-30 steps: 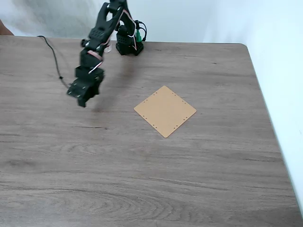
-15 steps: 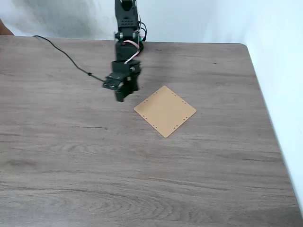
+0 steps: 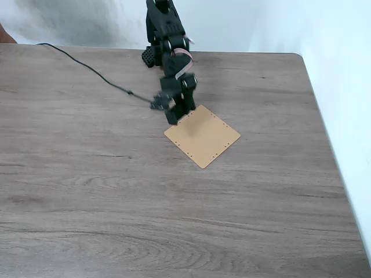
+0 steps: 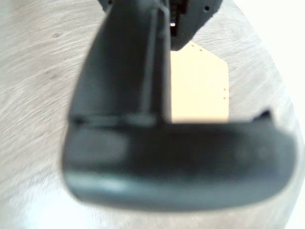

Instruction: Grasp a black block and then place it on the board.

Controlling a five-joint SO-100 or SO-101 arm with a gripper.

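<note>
In the fixed view the board [image 3: 202, 136] is seen lying flat on the worktop [image 3: 116, 191], near its middle. At the board's ten o'clock corner the hand [image 3: 172, 117] is held low; whether it is spread, and where the black block lies, cannot be told

A matt tan board [image 3: 202, 136], like thin wood or card, lies on a grey-brown wood-grain table [image 3: 174, 202] beside matt black plastic gripper [image 3: 172, 119].
</note>
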